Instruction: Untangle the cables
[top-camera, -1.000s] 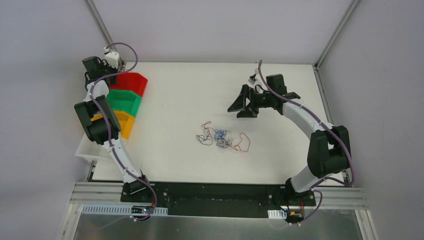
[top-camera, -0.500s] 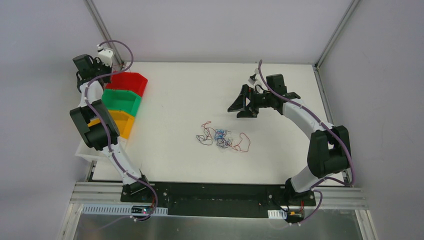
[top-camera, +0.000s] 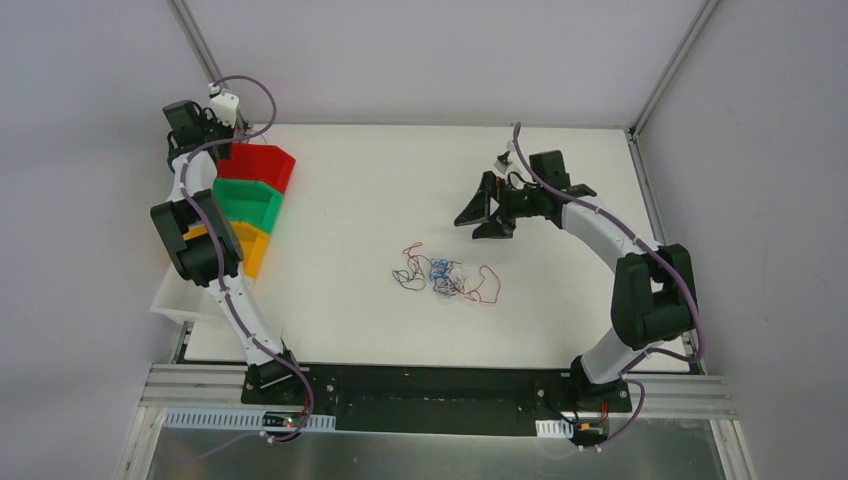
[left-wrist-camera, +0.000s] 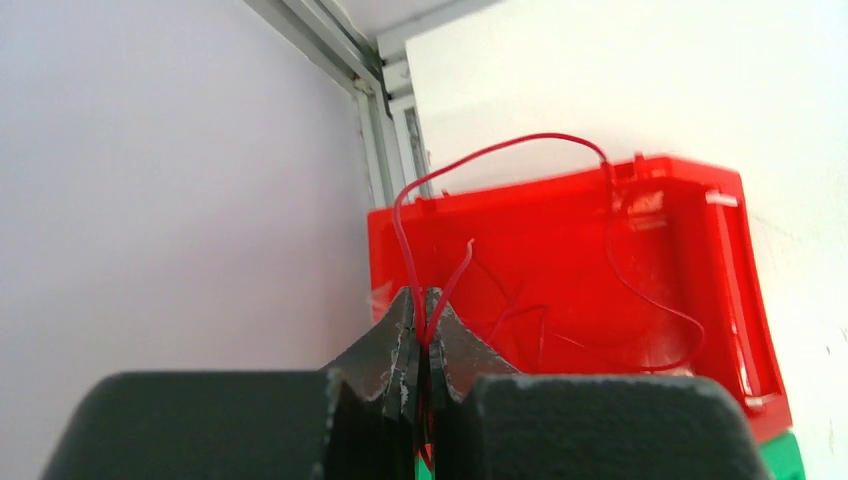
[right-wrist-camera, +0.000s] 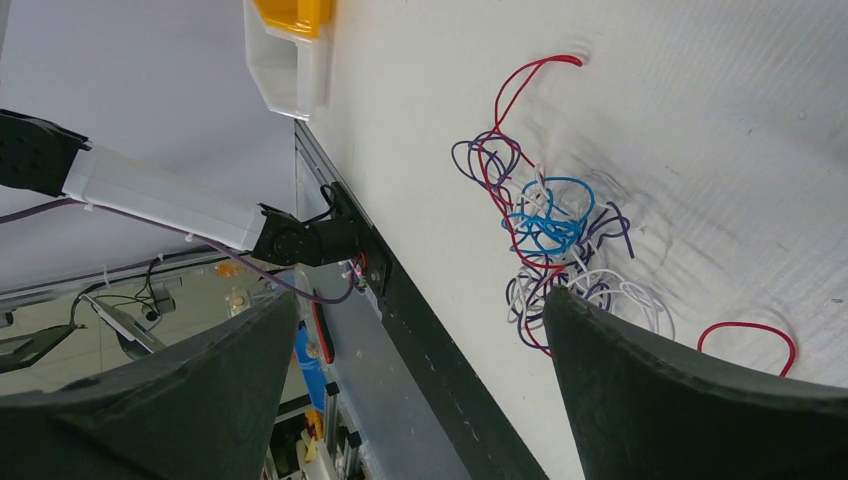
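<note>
A tangle of red, blue, purple and white cables (top-camera: 445, 277) lies in the middle of the white table; it also shows in the right wrist view (right-wrist-camera: 548, 235). My left gripper (left-wrist-camera: 423, 305) is shut on a thin red cable (left-wrist-camera: 500, 151) that loops up and over into the red bin (left-wrist-camera: 560, 265). In the top view the left gripper (top-camera: 205, 128) is at the far left corner beside the red bin (top-camera: 262, 165). My right gripper (top-camera: 478, 213) is open and empty, held above the table behind the tangle.
A green bin (top-camera: 248, 203) and a yellow bin (top-camera: 245, 248) stand in a row in front of the red bin at the table's left edge. A white tray (top-camera: 178, 300) lies near the left arm. A metal frame post (left-wrist-camera: 310, 30) runs behind the red bin.
My left gripper has swung left and then back right near the red bin's back corner. The right arm has shifted very slightly. The tangle has not moved.
</note>
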